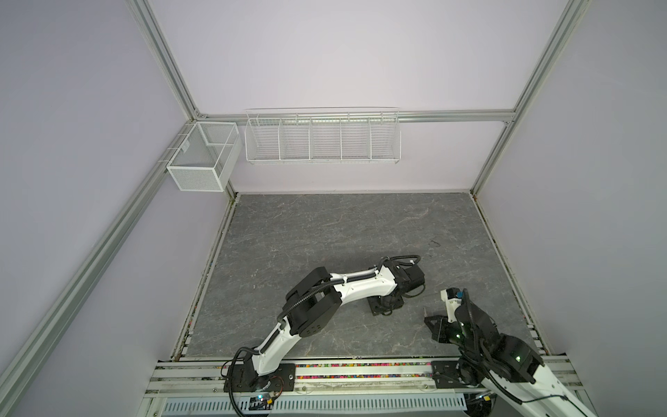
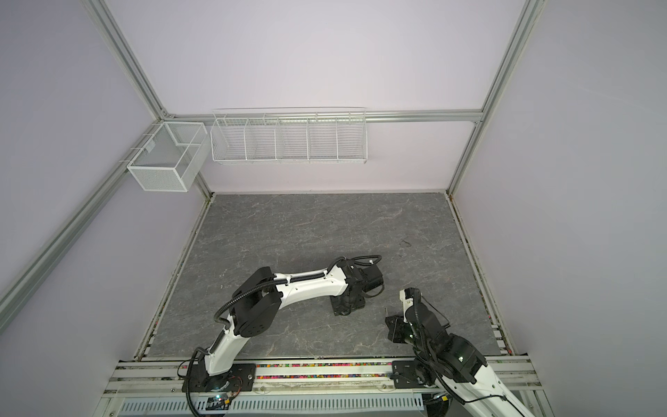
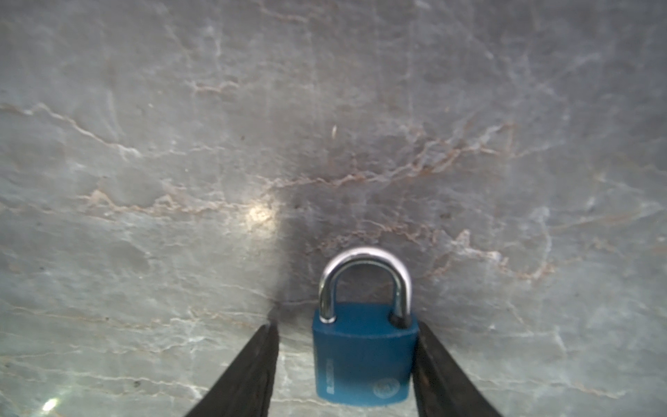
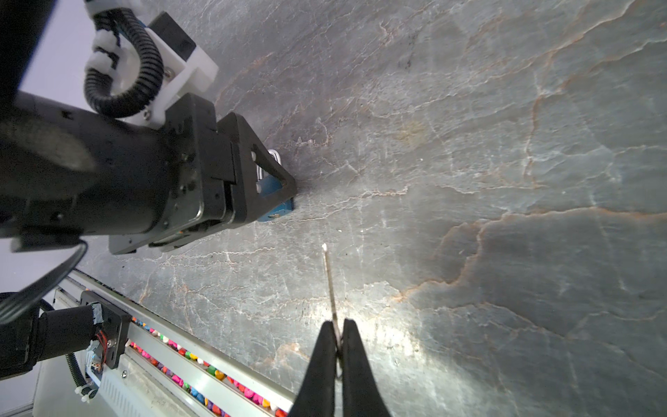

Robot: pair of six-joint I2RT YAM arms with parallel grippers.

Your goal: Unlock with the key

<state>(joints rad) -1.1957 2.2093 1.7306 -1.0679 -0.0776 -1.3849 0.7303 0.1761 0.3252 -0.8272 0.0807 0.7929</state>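
Straddling the blue padlock, low in frame, with left gripper parted; pinching thin key in closed right gripper. Likely heavy, rigid, slick: clamp body sides.

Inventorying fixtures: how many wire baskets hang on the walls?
2. Mesh basket at the back-left corner; divided wire rack on the back wall. None seems hidden.

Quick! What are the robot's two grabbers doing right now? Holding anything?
Left gripper: open around the blue padlock, not clamped yet.
Right gripper: closed, pinching the key.
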